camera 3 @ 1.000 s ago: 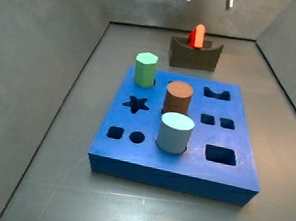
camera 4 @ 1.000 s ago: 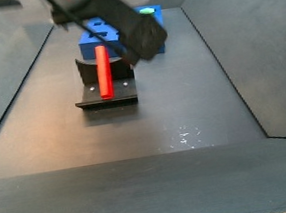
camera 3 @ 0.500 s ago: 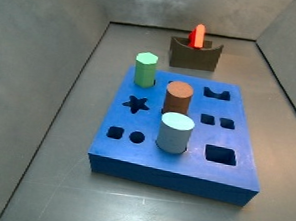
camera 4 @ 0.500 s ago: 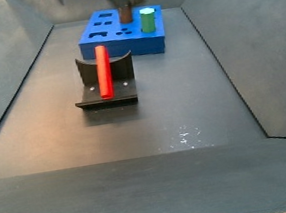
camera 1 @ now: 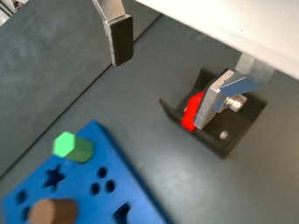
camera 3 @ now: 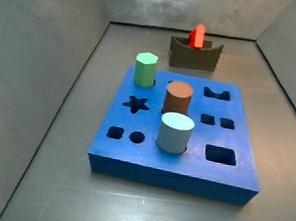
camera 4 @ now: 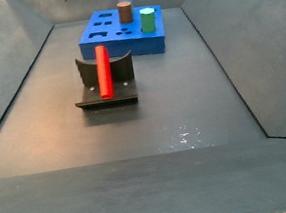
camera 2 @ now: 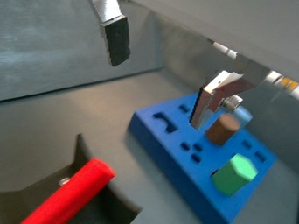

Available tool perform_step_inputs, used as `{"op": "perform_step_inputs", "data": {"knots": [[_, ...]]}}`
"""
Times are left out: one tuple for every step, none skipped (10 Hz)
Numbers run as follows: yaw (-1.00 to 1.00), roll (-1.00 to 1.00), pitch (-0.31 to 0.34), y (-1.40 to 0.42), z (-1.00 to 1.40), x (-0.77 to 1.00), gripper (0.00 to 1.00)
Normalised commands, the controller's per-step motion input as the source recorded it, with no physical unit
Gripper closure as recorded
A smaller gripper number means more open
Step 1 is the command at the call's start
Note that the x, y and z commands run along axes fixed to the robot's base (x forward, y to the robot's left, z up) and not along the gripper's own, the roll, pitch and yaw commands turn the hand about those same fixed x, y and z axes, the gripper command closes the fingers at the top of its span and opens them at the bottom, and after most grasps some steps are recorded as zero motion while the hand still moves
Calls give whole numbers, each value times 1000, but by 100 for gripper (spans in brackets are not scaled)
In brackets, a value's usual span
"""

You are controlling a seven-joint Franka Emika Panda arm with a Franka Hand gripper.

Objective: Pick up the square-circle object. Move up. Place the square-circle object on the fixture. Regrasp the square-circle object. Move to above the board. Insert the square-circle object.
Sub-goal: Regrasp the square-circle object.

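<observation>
Tool [camera 1: 176,66] risen away, apparently empty; one square-circle object [camera 4: 103,72] on fixture [camera 4: 107,88].

Soft even light from above, no hard shadows. Small shiny glare spot on floor [camera 4: 184,135]. Side views clear. Wrist views a bit blurry; gripper [camera 1: 176,66] fingers up close look fuzzy.

Both side views leave the tool [camera 1: 176,66] out of frame. In a wrist view the square-circle object [camera 2: 68,198] runs off the edge; a finger [camera 1: 219,94] partly hides it elsewhere.
</observation>
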Motion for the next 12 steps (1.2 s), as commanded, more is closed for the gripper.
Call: {"op": "perform_step_inputs", "data": {"knots": [[13,1000,25,-33,22,-43,0],[13,1000,19,-28,9,-40,0],[14,1000,14,-26,3,-41,0],[15,1000,8,-23,8,-39,0],[16,1000,3,-23,8,-37,0],[17,1000,-5,-21,8,-29,0],[19,1000,-9,-19,8,-25,0],[20,1000,-8,-18,7,-27,0],[21,1000,-7,-17,11,-23,0],[24,1000,-2,-19,14,-11,0],[25,1000,3,-16,4,1,0],[27,1000,8,-22,-4,14,0]]}}
